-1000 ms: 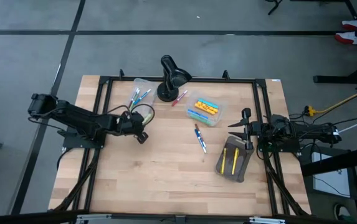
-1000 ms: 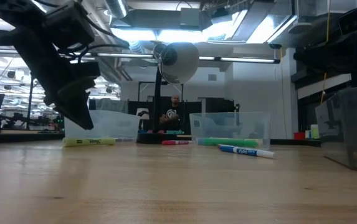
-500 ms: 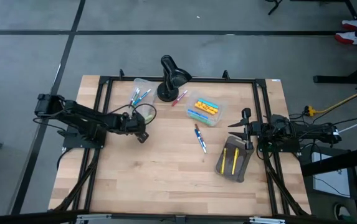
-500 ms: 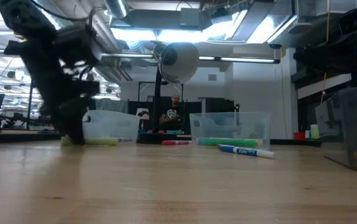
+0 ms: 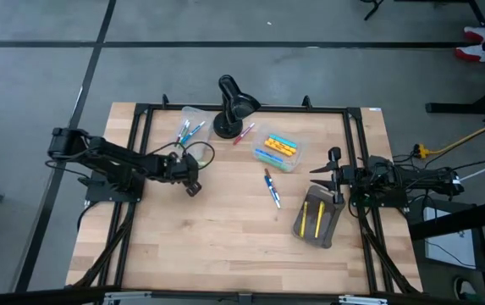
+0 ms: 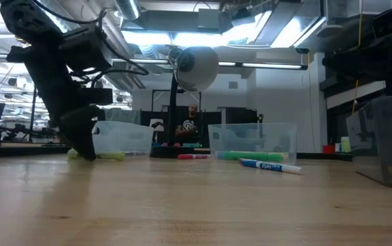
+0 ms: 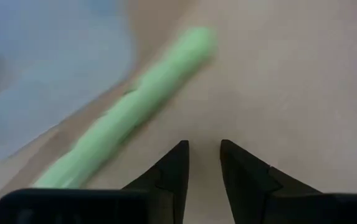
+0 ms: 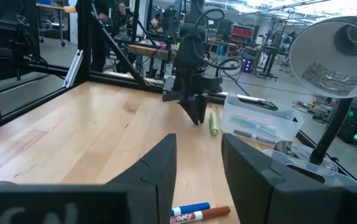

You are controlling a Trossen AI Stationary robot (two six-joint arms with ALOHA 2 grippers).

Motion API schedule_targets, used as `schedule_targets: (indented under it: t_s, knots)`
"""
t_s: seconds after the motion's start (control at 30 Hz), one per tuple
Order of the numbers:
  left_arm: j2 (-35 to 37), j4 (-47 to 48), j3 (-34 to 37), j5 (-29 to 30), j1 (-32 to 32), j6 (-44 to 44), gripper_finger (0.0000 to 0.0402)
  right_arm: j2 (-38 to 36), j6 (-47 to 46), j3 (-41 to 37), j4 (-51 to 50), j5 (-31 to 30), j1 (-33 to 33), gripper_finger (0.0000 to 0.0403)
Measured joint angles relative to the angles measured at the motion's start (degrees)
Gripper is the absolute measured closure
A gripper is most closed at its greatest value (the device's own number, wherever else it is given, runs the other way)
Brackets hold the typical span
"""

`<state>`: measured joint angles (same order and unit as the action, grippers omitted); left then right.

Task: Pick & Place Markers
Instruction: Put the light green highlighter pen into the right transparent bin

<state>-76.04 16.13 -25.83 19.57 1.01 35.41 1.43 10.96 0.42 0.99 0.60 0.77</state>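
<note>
We are hovering our left gripper [image 7: 201,163] low over the table [image 5: 225,246], its fingers a narrow gap apart and grasping nothing, with a green marker [image 7: 134,102] lying at its ten o'clock beside a clear bin [image 6: 122,137]. Our right gripper [image 5: 333,174] is waiting unclenched and empty at the table's three o'clock edge, above the pouch [image 5: 317,217].

Left tool [image 6: 83,147] lower, beside green marker [image 7: 134,109].

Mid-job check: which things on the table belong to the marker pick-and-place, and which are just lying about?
Job:
green marker
blue marker
pink marker
left bin's markers
right bin's markers
yellow markers

Lying about:
black desk lamp
grey pouch, under the yellow markers
</note>
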Motion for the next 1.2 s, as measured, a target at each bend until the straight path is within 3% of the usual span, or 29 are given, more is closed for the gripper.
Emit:
schedule_targets:
  t_s: [0.23, 0.47, 0.57, 0.77, 1.2]
  knots:
    - [2.87, -1.05, -0.06, 0.67, -1.48, -18.37, 0.0318, 0.00, 0.00, 0.00, 0.00, 0.00, 0.00, 0.0276]
    - [2.92, -0.60, -0.06, 6.04, -0.41, -24.77, 0.0318, 0.00, 0.01, -0.01, 0.00, 0.00, -0.01, 0.0276]
    - [2.92, -0.60, -0.11, 4.72, 0.06, -25.70, 0.0317, 0.00, 0.00, -0.02, 0.00, 0.00, 0.00, 0.0276]
    - [2.85, 0.71, -0.15, -5.35, 1.39, -25.73, 0.0318, 0.00, 0.01, -0.01, 0.00, 0.00, -0.02, 0.0276]
    - [-0.27, 1.87, -0.02, -7.93, 1.48, -20.95, 0.0317, 0.00, 0.01, -0.02, 0.00, 0.00, 0.00, 0.0276]
